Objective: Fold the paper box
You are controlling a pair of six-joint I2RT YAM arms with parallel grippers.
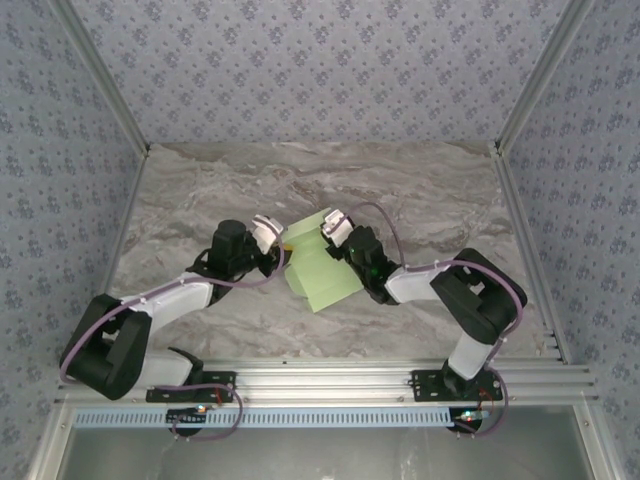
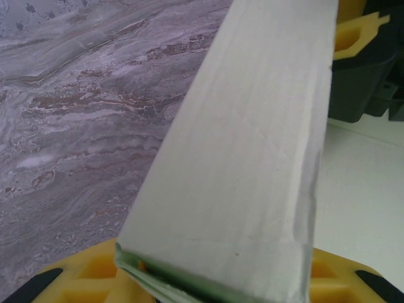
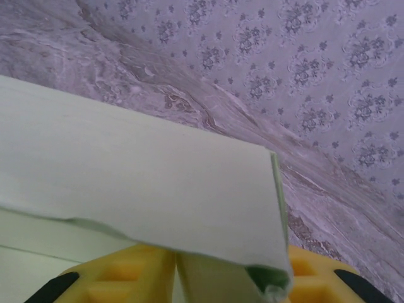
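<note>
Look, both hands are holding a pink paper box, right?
Not pink. The top view shows the box is pale green. The left hand and right hand do both hold it.

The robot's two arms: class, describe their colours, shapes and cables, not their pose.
Both have black joint housings and white link covers. A purple cable loops along the left arm, another along the right arm. The left fingers and right fingers are yellow moulded plastic with recessed pockets and black patches.
</note>
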